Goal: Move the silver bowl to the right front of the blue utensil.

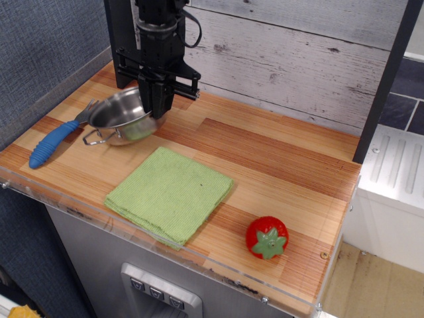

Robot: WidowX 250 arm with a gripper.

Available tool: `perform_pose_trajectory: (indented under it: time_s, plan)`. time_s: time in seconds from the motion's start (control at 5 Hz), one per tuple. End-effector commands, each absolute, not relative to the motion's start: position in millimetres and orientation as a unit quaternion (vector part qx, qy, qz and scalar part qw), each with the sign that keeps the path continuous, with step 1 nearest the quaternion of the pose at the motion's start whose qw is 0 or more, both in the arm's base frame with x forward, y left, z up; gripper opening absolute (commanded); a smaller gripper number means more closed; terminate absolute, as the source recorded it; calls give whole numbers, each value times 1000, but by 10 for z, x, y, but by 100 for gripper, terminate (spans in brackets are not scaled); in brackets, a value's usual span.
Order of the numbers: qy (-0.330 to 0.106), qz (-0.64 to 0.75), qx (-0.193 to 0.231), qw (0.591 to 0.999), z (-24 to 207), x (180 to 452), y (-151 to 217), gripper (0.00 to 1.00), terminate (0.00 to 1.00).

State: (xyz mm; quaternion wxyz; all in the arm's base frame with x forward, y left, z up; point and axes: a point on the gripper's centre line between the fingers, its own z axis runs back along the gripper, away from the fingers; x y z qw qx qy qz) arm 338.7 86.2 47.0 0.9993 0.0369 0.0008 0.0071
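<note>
A toy kitchen set-up.
Wood-plank counter (278, 159), whitewashed board wall (298, 59), a green cloth (169, 192) and toy strawberry (267, 237).

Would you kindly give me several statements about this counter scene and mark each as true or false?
1. The claw grips the rim of the silver bowl. True.
2. The bowl sits on the green cloth. False: the cloth is bare, and the bowl is behind it to the left, next to the blue fork.
3. The strawberry toy lies near the front right of the counter. True.
4. The fork lies inside the bowl. False: it lies on the counter to the left of the bowl.
</note>
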Motion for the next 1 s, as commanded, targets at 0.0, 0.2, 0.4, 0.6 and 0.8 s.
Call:
perform_pose_trajectory:
  time_s: [0.0,0.2,0.4,0.6,0.8]
  plan:
    - [-6,2,55,998,411,3499,969,0,0]
    - [-4,10,43,999,410,3480,944,100,0]
    - [-36,37,31,998,565,3413,934,100,0]
    - [-77,62,36,994,965,3316,956,100,0]
    - [-102,60,35,992,1251,3165,845,100,0]
